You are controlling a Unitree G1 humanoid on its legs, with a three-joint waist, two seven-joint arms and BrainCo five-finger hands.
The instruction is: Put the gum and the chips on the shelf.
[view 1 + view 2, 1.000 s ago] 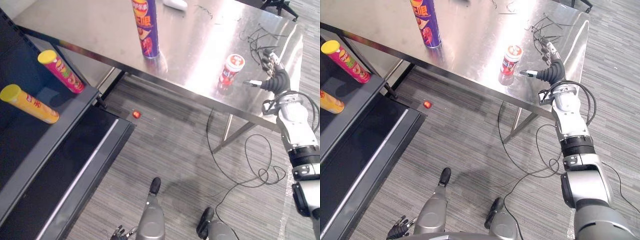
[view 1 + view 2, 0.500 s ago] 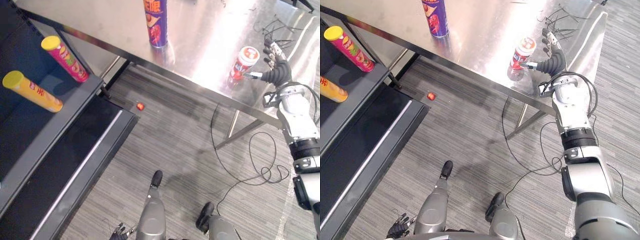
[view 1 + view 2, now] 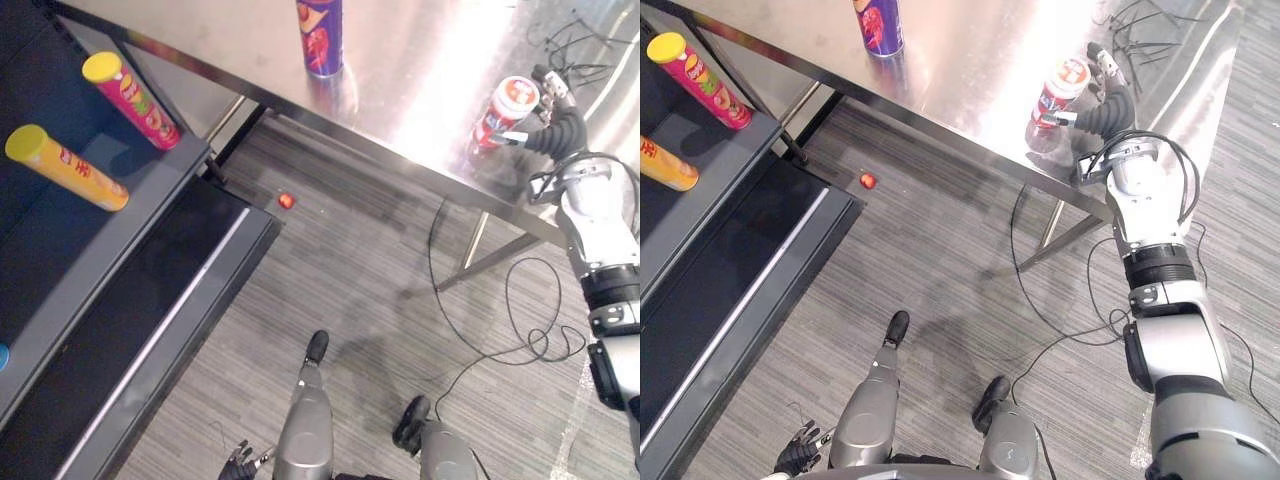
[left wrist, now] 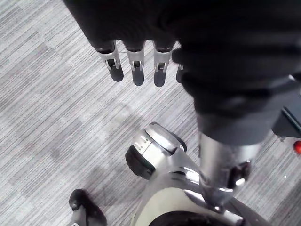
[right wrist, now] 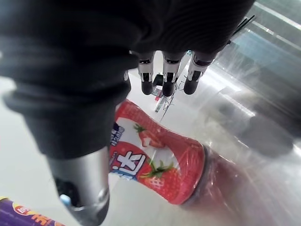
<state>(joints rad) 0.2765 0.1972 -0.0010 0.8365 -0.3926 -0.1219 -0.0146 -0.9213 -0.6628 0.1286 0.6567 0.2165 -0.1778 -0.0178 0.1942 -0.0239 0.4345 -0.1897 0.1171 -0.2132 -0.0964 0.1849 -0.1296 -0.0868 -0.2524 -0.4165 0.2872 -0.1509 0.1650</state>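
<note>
Now, in the left eye view, my right hand (image 3: 558,122) has closed the gap that lay between it and the gum (image 3: 512,103) a second ago. At the upper right of the frame the red jar stands upright on the counter (image 3: 420,70), between my thumb and my fingers. The chips (image 3: 321,35), a purple can, stand untouched at the top centre of the same counter. The shelf (image 3: 160,170) runs down the left edge and already carries a pink can (image 3: 132,103) and a yellow can (image 3: 68,172). A small red thing (image 3: 287,201) lies on the floor below the counter's edge.

The right eye view tells the same: thumb before the jar, fingers behind it, its base on the steel.

The left wrist view has my left hand (image 4: 136,70) hanging over the floor, fingers straight, carrying nothing.

The right wrist view settles the grip. My fingers (image 5: 168,82) are straight on the far side of the gum and my thumb is on the near side, so the hand is spread round the jar, not clamped. I judge the reach done, with the squeeze and lift next. Both items have yet to reach the shelf.
</note>
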